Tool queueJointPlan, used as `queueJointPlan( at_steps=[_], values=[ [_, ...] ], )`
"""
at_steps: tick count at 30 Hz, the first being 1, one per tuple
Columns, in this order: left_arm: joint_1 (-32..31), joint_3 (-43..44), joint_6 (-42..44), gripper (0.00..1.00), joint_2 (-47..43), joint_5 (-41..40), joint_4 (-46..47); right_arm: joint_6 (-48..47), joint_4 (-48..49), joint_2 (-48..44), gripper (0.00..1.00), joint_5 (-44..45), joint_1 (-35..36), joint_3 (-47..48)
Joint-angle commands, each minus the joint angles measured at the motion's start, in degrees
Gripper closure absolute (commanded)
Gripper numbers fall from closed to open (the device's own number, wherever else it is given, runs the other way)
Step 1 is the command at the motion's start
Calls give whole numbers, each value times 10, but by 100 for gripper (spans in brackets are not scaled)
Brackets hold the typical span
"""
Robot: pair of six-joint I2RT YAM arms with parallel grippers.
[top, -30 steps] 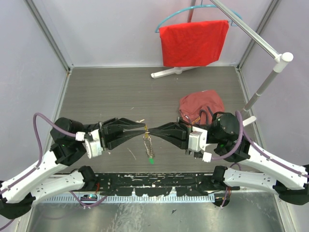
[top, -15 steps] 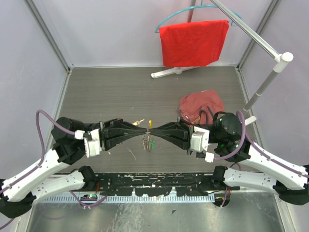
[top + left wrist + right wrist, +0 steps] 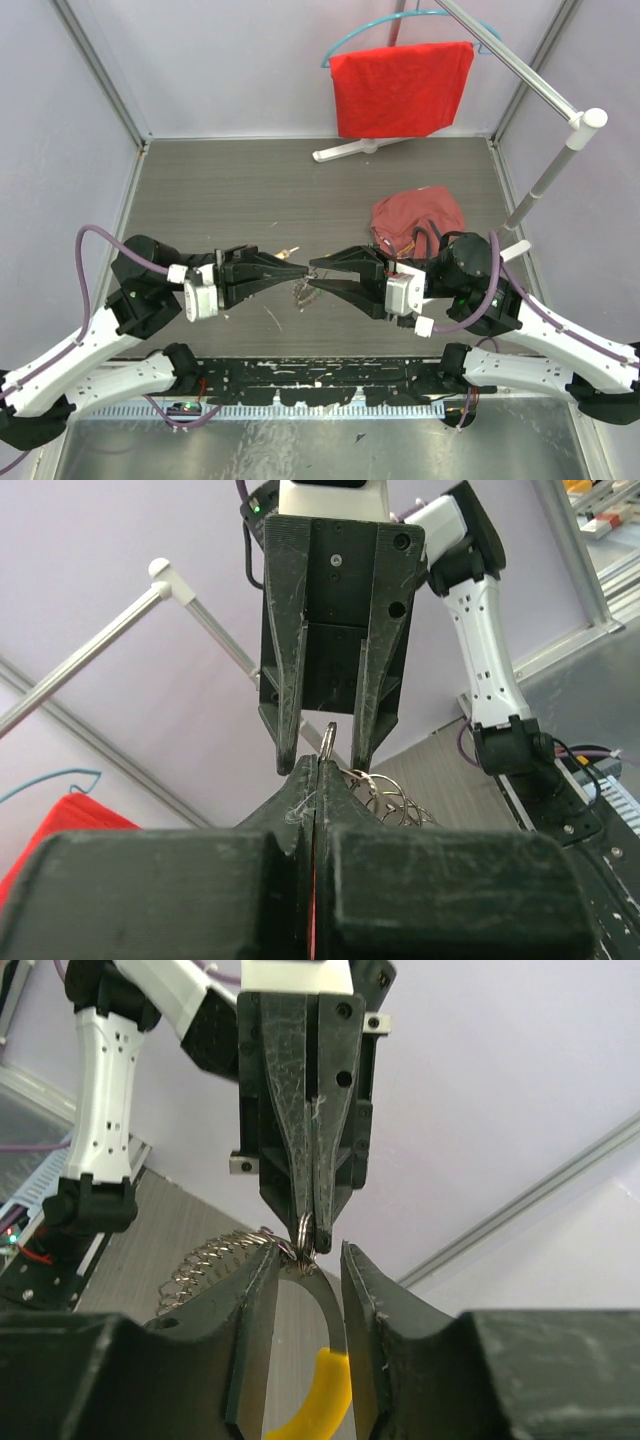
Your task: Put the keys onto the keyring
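Left pincer: pressed together, its two fingertips nipping a small metal ring at the top of the keyring; the fingers lie level and point toward the right arm.
Right pincer: spread, one finger to each side of the left pincer's closed tip. In the right wrist view the keyring's grey band runs down between the two fingers; contact with them cannot be told.
Keyring: held off the table at mid-front, where the two pincers meet, hanging just below their tips.
Keyring parts: a grey coiled chain section bunches to one side; the yellow curved section sits low between the right pincer's fingers.
Keys: a small gold-coloured piece, probably a key, lies on the table just behind the left pincer; the green one cannot be made out.
Background: a red cloth hangs on a teal hanger at the back; a crumpled dark-red cloth lies behind the right arm.
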Motion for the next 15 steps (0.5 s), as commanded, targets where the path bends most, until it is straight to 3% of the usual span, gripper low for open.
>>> queueJointPlan(
  at_steps=[1,7,15],
  values=[
    [-2,42,54,100,-5,-23,-104,-31,-66,-13,62,39,2,41],
    [-2,113,152,100,10,-66,-303,-64,-173,-3,64,85,2,80],
    [-2,187,231,100,52,-137,-471,-37,-225,18,65,125,2,111]
  ],
)
